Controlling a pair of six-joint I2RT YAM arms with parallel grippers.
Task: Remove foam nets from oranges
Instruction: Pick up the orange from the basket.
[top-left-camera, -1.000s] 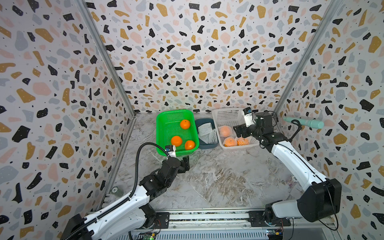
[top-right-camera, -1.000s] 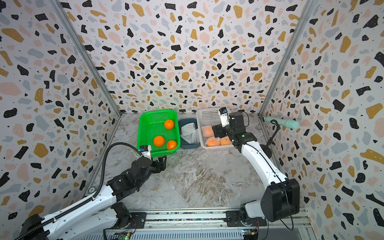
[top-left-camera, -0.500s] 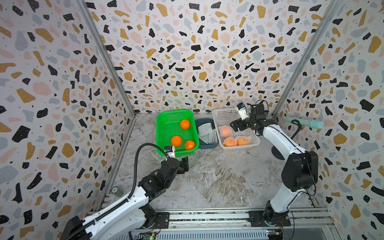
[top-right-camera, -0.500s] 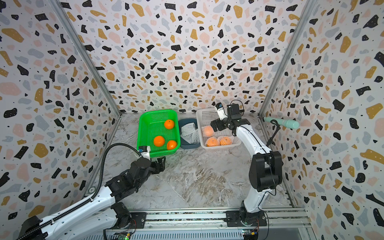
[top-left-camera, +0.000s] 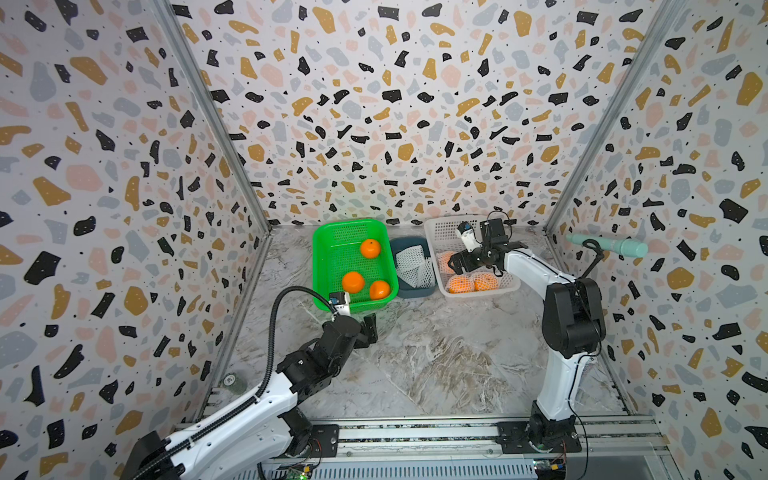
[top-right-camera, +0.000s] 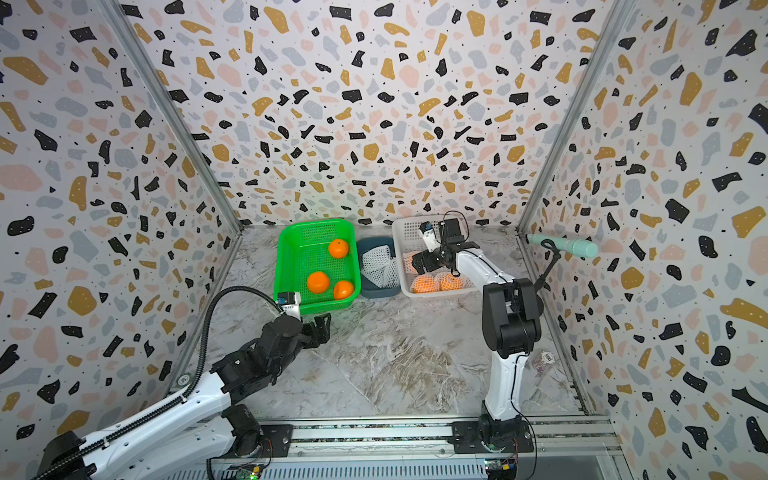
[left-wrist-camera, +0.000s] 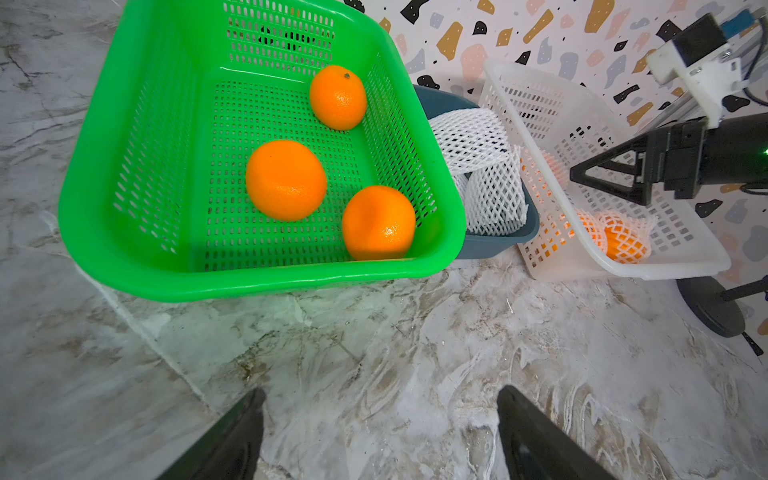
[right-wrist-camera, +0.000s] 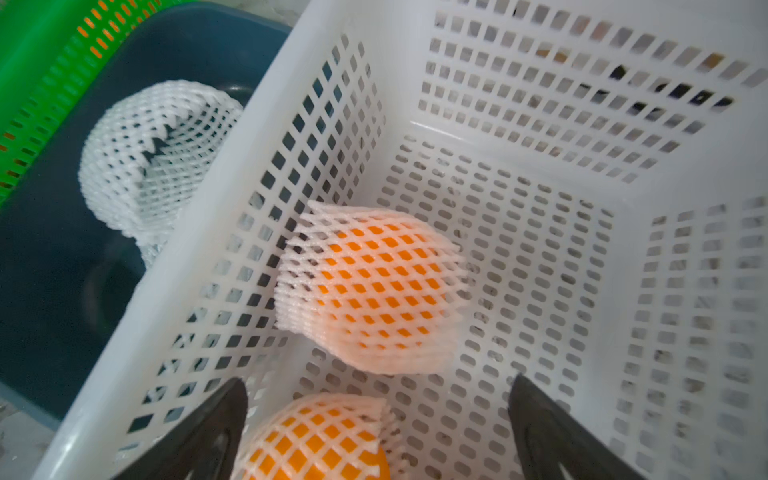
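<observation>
Right wrist: right gripper (right-wrist-camera: 378, 380) gapes over a netted orange (right-wrist-camera: 365, 286) by the basket (right-wrist-camera: 291, 166) wall, left gripper (left-wrist-camera: 380, 399) open too; squishy foam net (right-wrist-camera: 307, 232), I'd pinch its flared end.

Lab test cell: terrazzo-print panels (top-left-camera: 374, 104) wall me in at nine, twelve and three o'clock, and the aluminium rail (top-left-camera: 415, 440) I am bolted to runs at six.

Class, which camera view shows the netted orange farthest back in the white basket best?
The right wrist view: the netted orange fills mid-frame, ahead of the open right gripper. In both top views it is tiny and partly hidden by that gripper. The left wrist view gives only an orange tint through the white basket wall.
</observation>
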